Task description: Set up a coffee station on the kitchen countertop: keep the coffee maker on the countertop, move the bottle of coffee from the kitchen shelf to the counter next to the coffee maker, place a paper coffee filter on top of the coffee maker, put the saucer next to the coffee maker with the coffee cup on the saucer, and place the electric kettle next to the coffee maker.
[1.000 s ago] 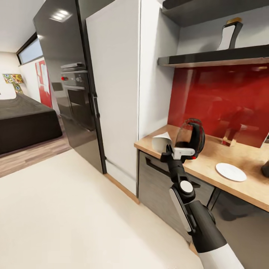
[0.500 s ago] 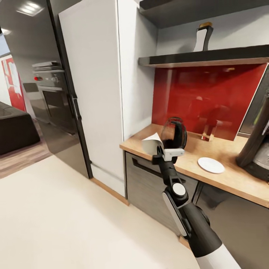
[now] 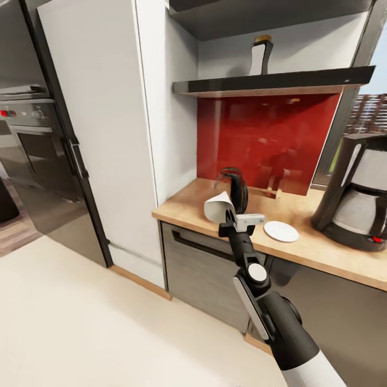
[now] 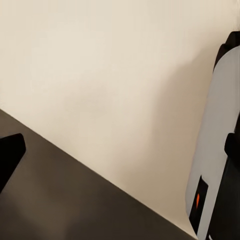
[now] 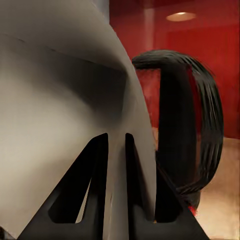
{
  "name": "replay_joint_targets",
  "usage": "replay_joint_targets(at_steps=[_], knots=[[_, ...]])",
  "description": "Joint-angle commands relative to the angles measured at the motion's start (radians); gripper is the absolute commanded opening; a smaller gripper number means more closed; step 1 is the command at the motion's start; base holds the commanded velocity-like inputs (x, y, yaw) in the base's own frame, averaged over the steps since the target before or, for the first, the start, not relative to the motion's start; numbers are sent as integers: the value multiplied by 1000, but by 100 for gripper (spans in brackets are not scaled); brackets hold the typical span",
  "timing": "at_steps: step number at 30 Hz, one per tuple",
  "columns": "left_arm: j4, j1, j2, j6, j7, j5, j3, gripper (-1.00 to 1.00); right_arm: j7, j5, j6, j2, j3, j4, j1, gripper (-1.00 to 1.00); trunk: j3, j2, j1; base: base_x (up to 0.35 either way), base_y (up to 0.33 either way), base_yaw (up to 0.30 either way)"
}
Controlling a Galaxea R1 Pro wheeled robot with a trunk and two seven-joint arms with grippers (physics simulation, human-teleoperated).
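Pinched tight, the right gripper [image 3: 230, 216] holds the paper coffee filter [image 3: 219, 207] by its thin edge, up in the air over the front of the countertop [image 3: 301, 250]. Just behind it stands the electric kettle [image 3: 235, 189]. Near that lies the saucer [image 3: 281, 231], and farther right stands the coffee maker [image 3: 355, 198]. Up on the shelf [image 3: 269, 84] sits the bottle of coffee [image 3: 260, 55]. I cannot tell how the left gripper's jaws stand.
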Motion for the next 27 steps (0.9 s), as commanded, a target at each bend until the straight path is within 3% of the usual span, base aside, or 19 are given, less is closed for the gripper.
replay_joint_targets(at_steps=[1,27], knots=[[-3,0,0,5,2,2,1,100,-6,-8,4,0,2,-1,-1,-100,-1,-1,0,1,2,-296],[-3,1,-1,5,2,3,3,100,-6,-8,4,0,2,-1,-1,-100,-1,-1,0,0,0,-295]])
